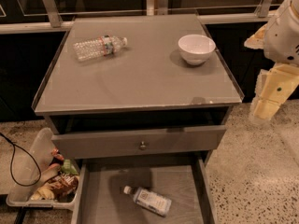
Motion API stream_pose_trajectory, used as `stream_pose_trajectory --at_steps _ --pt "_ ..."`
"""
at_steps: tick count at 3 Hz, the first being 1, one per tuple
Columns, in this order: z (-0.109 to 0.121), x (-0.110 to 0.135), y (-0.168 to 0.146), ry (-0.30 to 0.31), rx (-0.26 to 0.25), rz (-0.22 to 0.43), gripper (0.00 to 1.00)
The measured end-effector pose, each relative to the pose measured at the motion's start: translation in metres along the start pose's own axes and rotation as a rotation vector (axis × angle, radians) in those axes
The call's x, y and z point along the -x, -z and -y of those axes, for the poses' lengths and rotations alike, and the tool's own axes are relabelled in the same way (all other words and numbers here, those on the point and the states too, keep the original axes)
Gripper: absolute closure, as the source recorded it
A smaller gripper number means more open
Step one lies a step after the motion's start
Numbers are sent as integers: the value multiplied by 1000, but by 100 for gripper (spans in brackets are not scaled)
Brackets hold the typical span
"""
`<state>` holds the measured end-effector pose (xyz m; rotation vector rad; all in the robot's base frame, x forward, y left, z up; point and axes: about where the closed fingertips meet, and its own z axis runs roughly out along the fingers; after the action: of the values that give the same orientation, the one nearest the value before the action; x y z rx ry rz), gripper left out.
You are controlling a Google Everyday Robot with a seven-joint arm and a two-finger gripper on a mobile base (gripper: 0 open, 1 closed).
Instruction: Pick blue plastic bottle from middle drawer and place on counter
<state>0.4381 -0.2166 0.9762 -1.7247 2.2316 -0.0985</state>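
Your gripper (pixel 265 107) hangs right of the counter (pixel 140 73), open and empty, while the blue plastic bottle (pixel 148 200) lies in the middle drawer (pixel 100 197).

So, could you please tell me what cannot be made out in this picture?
Camera view:
The middle drawer: near end cut off by the bottom edge.
The blue bottle in it: label print too small to read.
The gripper, right of the counter: its arm is cut off by the right edge.
The upper drawer: inside hidden behind its front.
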Motion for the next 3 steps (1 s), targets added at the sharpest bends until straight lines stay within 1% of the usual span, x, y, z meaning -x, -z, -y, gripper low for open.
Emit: stream_pose_trajectory --at_steps 1,2,3 --pt "0 1 1 1 -3 1 0" --pt "-15 3 -13 20 6 63 0" --pt "-43 0 -49 51 19 155 0"
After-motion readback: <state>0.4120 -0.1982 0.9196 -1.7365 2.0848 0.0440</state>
